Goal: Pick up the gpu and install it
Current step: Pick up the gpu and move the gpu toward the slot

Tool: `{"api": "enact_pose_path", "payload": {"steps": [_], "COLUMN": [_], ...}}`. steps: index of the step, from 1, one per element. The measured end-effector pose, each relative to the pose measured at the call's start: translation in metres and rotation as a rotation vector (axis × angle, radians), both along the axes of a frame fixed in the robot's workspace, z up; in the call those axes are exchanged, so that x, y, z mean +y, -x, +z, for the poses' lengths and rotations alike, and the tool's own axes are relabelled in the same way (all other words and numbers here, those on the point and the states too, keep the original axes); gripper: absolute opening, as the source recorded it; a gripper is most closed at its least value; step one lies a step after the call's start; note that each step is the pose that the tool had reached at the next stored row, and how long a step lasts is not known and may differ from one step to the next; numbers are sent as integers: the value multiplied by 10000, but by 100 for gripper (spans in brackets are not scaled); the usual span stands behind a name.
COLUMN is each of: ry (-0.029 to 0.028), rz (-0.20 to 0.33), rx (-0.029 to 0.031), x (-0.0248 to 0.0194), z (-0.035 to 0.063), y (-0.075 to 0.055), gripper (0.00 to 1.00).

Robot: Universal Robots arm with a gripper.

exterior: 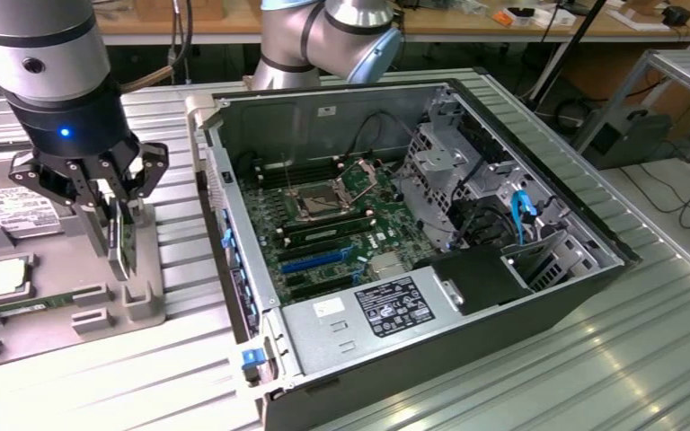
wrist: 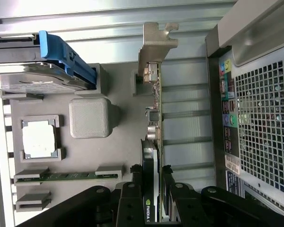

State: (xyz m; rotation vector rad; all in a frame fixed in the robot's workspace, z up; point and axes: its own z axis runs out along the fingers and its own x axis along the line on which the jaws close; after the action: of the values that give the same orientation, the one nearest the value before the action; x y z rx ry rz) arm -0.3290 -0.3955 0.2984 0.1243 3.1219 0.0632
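Ribbed metal worktop runs under everything, with benches behind. At the exterior view's left sits a grey tray, and just beside it, filling the middle of the frame, an open computer case with its motherboard exposed.

I have the gripper low over the tray, jaws closed on the gpu. It stands on edge in its slot, the tray's grey posts close on both sides.

From the wrist camera I see the gpu edge-on between the fingers, its silver bracket at the far end. The hard drive, the square chip and a memory stick lie in neighbouring pockets. The case's grilled rear panel is near on the other side.
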Motion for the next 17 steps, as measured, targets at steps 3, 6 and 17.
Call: {"api": "enact_pose_path", "payload": {"steps": [3, 6, 17], "ry": [0, 1, 1], "rz": [0, 0, 82], "rx": [1, 1, 4], "x": [0, 0, 0], "z": [1, 1, 243], "y": [0, 0, -1], "gripper": [27, 27, 27]}}
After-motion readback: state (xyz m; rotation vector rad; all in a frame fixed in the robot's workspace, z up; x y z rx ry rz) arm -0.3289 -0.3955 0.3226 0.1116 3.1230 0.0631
